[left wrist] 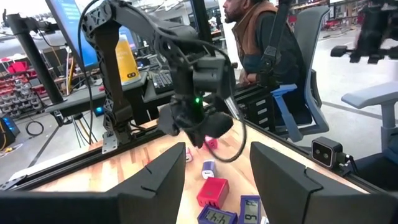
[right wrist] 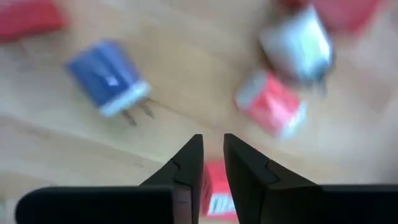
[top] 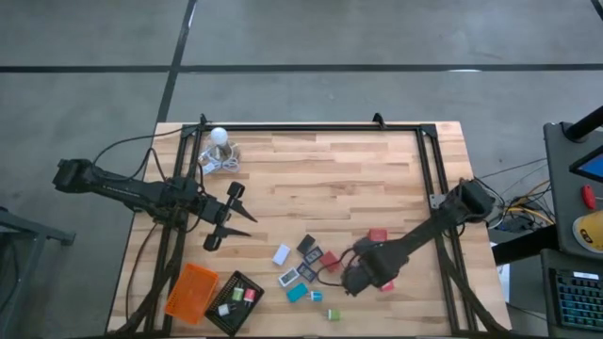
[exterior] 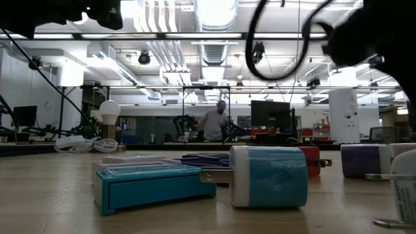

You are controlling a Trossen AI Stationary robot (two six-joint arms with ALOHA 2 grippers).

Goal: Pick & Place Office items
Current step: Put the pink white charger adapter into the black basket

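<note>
Right pincer [left wrist: 200,138] hangs over a red block [left wrist: 212,191] on the table [left wrist: 124,177].

Light wooden plank table [top: 311,179] carried scattered small blocky office items [top: 306,268] toward five o'clock, orange rectangular tray [top: 191,292] and black tray [top: 235,301] at seven, white round bulb [top: 219,137] at eleven.

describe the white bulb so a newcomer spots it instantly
Start at the wooden table and go to its far left corner, beyond the left gripper. The bulb stands there on a coiled white cord: the only round white thing, well apart from the small coloured pieces.
</note>
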